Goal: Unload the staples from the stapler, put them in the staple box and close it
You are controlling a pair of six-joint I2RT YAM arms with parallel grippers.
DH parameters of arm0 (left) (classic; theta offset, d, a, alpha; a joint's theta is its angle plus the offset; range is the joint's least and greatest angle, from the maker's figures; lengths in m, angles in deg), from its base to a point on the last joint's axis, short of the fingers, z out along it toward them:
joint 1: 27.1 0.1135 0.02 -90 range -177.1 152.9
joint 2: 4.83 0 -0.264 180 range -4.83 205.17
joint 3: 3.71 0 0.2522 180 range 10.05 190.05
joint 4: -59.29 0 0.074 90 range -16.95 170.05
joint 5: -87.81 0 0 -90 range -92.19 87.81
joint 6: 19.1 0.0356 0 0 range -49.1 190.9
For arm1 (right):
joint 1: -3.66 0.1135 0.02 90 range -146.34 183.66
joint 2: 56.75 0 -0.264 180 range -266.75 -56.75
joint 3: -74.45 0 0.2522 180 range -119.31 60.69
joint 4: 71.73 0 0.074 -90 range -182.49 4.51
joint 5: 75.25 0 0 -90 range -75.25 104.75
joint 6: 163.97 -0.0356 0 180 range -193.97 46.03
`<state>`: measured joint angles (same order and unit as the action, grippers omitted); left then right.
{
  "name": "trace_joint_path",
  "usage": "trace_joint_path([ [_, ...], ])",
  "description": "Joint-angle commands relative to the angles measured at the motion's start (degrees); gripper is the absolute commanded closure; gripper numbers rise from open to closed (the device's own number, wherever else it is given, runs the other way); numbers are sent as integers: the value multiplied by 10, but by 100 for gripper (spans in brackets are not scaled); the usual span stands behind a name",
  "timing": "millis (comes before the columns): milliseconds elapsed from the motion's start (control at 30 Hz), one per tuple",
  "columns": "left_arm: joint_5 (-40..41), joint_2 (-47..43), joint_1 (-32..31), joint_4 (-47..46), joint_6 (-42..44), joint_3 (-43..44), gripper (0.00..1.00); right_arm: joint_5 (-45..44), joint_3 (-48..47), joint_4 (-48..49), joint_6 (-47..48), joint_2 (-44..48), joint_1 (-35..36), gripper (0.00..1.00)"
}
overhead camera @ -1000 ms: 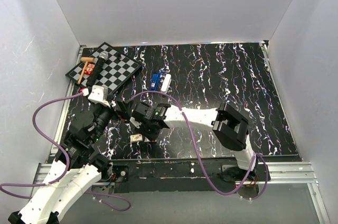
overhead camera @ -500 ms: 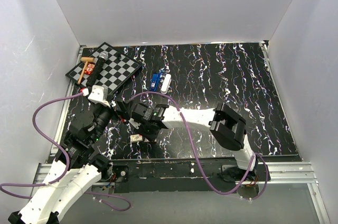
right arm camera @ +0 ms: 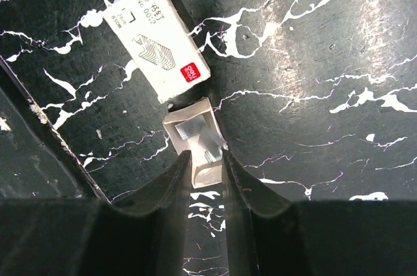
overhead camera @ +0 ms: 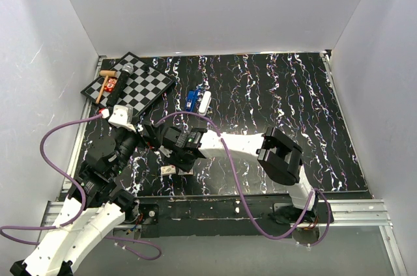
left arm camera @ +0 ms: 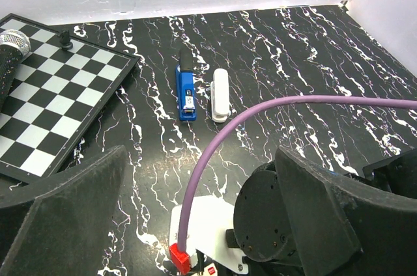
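Risk: your right gripper (right arm camera: 206,157), jaws narrow about the tray (right arm camera: 203,175) of staples (right arm camera: 193,130) beside the box (right arm camera: 156,35), grip unclear, may tip it and scatter strips; left gripper (left arm camera: 195,185) gapes empty; stapler (left arm camera: 186,94) lies well apart.

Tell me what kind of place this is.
Probably a robot test cell, not an office: plain white walls box in a black marbled table, with unrelated props, a chessboard and a blue stapler.

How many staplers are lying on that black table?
2. A blue stapler and a white stapler lie side by side, not touching, near the middle of the table, just right of the chessboard. Others could be hidden from view.
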<state>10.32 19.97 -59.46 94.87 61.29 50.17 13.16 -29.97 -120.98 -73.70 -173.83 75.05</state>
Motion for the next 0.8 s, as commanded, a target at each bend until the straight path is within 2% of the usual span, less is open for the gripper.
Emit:
trace_joint_path([
  [0, 7, -5, 3, -8, 4, -3, 2, -6, -22, 9, 2, -6, 3, 66],
  [333, 7, -6, 3, -8, 4, -3, 2, -9, -22, 2, 2, 1, 3, 65],
  [767, 26, 0, 3, -1, -1, -3, 2, -57, 28, 0, -54, 78, 2, 60],
])
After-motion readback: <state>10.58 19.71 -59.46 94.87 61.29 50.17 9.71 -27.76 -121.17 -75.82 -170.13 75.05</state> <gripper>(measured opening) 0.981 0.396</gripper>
